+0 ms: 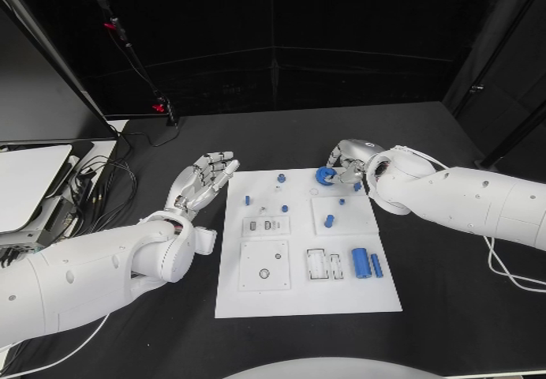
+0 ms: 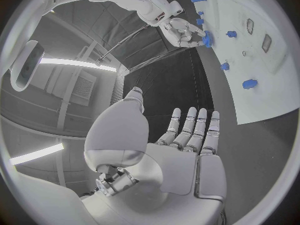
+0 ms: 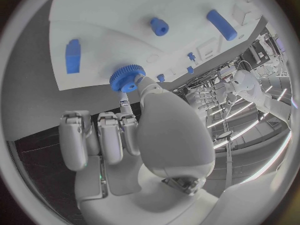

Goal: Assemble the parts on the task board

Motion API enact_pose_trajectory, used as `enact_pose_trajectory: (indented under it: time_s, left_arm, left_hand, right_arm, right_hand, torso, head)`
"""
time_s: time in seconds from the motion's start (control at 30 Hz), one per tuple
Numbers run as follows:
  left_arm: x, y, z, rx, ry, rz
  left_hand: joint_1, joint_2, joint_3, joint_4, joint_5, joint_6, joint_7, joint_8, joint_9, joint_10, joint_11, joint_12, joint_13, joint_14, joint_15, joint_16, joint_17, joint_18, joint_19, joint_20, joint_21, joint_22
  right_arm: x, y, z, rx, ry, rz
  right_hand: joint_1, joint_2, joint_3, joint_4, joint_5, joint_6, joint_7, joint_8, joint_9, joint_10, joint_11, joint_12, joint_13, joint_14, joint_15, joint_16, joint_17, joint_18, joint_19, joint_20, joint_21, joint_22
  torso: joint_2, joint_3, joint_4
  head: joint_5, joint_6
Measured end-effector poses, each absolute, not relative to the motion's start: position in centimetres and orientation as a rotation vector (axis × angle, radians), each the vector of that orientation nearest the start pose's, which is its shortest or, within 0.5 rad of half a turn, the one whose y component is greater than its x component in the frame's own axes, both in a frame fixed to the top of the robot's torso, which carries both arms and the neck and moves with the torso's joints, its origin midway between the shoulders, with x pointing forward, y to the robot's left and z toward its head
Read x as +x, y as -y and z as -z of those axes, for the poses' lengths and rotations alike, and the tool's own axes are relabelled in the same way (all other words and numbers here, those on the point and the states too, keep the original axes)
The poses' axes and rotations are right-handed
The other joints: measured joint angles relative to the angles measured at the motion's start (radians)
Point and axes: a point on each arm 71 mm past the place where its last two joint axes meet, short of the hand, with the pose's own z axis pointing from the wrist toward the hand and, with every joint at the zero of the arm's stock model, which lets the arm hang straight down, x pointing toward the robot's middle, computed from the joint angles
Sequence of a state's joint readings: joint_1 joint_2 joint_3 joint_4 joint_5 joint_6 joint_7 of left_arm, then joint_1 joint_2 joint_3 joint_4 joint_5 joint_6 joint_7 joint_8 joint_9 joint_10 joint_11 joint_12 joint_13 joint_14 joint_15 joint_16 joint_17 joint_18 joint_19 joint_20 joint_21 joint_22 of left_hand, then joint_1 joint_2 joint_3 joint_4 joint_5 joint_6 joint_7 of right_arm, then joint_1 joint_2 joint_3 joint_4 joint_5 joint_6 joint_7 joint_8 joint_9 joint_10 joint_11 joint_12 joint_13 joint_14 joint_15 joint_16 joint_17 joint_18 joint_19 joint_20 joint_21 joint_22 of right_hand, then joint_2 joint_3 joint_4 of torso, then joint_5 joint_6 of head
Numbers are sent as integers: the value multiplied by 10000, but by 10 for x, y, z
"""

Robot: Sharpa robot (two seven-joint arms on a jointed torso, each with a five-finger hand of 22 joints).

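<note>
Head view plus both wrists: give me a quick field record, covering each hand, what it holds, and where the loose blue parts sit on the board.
right hand: over the board's far right edge, pinching a blue gear
gear contact: whether it touches the board cannot be told
left hand: fingers spread, holding nothing, beside the board's left edge
task board: white, flat on the black table
blue cylinder: lying near the board's right side
small blue pegs: standing on the far half
</note>
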State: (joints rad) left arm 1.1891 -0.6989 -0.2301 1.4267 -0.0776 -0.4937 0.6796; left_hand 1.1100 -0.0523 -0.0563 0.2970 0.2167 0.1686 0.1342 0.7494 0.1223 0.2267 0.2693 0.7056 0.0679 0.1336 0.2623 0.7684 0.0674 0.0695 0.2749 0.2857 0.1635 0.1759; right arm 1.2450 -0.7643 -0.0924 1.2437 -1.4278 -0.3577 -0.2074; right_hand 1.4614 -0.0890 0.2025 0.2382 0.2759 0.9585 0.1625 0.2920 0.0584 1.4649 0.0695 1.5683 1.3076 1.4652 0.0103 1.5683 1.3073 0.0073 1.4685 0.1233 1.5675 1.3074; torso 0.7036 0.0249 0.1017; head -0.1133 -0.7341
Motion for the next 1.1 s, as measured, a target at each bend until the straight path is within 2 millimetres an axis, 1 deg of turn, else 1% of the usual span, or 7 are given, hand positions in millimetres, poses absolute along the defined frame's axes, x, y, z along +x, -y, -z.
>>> enact_pose_trajectory:
  time_s: [0.27, 0.47, 0.53, 0.67, 0.9, 1.07, 1.1]
  left_arm:
    - [477, -175, 234, -8620, -13361, 14610]
    - [477, -175, 234, -8624, -13358, 14599]
    - [477, -175, 234, -8624, -13358, 14598]
    - [477, -175, 234, -8620, -13361, 14608]
    - [477, -175, 234, -8619, -13362, 14610]
    - [477, -175, 234, -8619, -13361, 14607]
    - [477, -175, 234, -8619, -13361, 14607]
  left_hand:
    - [-1, 1, 0, 0, 0, 0, 0, 0, 0, 0, 0, 0, 0, 0, 0, 0, 0, 0, 0, 0, 0, 0]
    - [-39, 39, 0, 0, 0, 0, 0, 0, 0, 0, 0, 0, 0, 0, 0, 0, 0, 1, 0, 0, 0, 0]
    - [-39, 39, 0, 0, 0, 0, 0, 0, 0, 0, 0, 0, 0, 0, 0, 0, 0, 0, 0, 0, 0, 0]
    - [-40, 39, 0, 0, 0, 0, 0, 0, 1, 0, 0, 0, 0, 0, 0, 0, 0, 0, 0, 0, 0, 0]
    - [-40, 39, 0, 0, 0, 0, 0, 0, 1, 0, 0, 0, 0, 0, 0, 0, 0, 0, 1, 0, 0, 0]
    - [-39, 39, 0, 0, 0, 0, 0, 0, 2, 0, 0, -1, 0, 0, 0, 0, 0, 1, 0, 0, 0, -1]
    - [-39, 39, 0, 0, 0, 0, 0, 0, 2, 0, 0, 0, 0, 0, 0, 0, 0, 0, 1, 0, 0, -1]
  right_arm:
    - [528, 249, 184, 485, -15819, -4602]
    - [524, 237, 181, 585, -15585, -5267]
    - [523, 230, 180, 579, -15560, -5471]
    - [524, 213, 180, 499, -15561, -5867]
    - [525, 188, 181, 234, -15634, -6291]
    - [528, 169, 182, -32, -15741, -6469]
    - [528, 168, 183, -50, -15749, -6480]
  right_hand:
    - [1, -1, 31, -35, 68, 28, 28, -58, -1, 0, 1, 0, 0, 0, 0, 0, 3, 0, 0, 0, 0, 0]
    - [41, 14, 23, -48, 74, 42, 42, -113, -2, 0, 1, 0, 0, 0, 1, 0, 8, 1, 0, 1, 0, 0]
    - [41, 14, 35, -127, 75, 55, 55, -119, -1, 0, 1, 0, 0, 0, 1, 0, 7, 0, 0, 1, 0, 0]
    - [65, 13, 35, -127, 76, 68, 68, -175, -1, 0, 1, 0, -1, 0, 1, 0, 7, 0, 0, 1, 0, 0]
    - [105, 27, 60, -152, 75, 73, 73, -233, -1, 0, 2, 0, -1, 0, 1, 0, 6, 0, 0, 1, 0, 0]
    - [106, 27, 60, -152, 74, 73, 74, -270, -1, 0, 1, 0, -1, 0, 1, 0, 5, 0, 0, 1, 0, 0]
    - [106, 27, 60, -152, 74, 74, 74, -284, -1, 0, 2, 0, -1, 0, 2, 0, 5, 0, 0, 1, 0, -1]
  torso:
    - [-19, -22, -12]
    - [-20, -22, -14]
    - [-20, -21, -15]
    - [-15, -20, -15]
    - [-12, -13, -11]
    - [-12, -14, -10]
    - [-12, -14, -10]
  head:
    - [22, 7]
    - [51, 23]
    - [64, 24]
    - [84, 22]
    - [221, 1]
    - [297, -18]
    - [306, -21]
